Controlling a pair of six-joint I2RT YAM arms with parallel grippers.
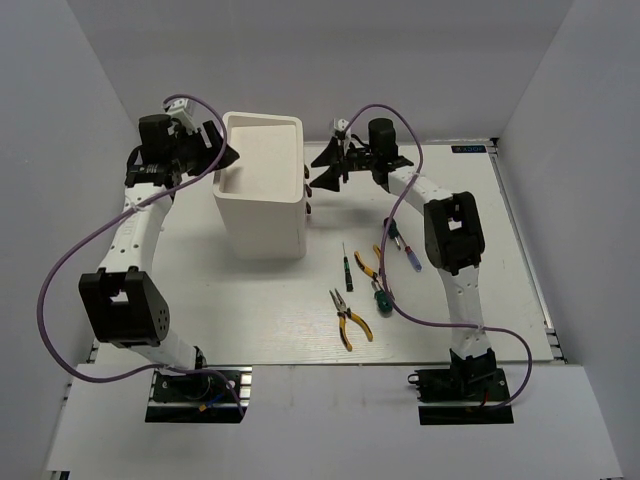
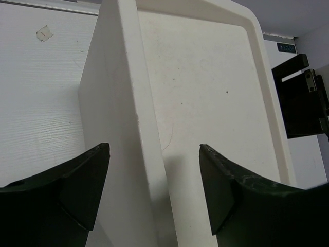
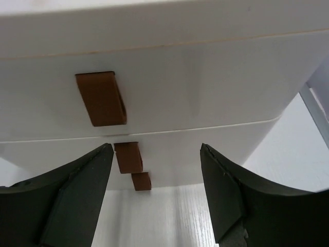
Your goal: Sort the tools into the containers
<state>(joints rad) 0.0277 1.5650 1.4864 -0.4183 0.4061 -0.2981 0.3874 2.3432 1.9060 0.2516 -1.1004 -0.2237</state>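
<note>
Nearest the arm bases, on the white table [image 1: 250,330], one pair of yellow-handled pliers [image 1: 350,320] lies flat, a little right of centre. Just beyond it lie a stubby green-handled screwdriver [image 1: 380,299], a second pair of yellow pliers [image 1: 367,264], a thin dark-green screwdriver [image 1: 346,266] and a blue-handled screwdriver [image 1: 411,259]. All are loose on the table, close beside the right arm. What may be one more small screwdriver lies next to the blue one, though it is too small to tell.

Farther back stands the tall white box [image 1: 262,200], its rimmed top facing up. The left gripper [image 1: 215,155] hovers at the box's upper left edge, jaws spread wide to either side of that edge and holding nothing. On the box's right side, the right gripper [image 1: 330,165] faces the stacked white drawers [image 3: 205,87]. Its jaws are likewise wide apart and empty, with three brown knobs [image 3: 101,98] just ahead of its fingers. The drawers look shut.
</note>
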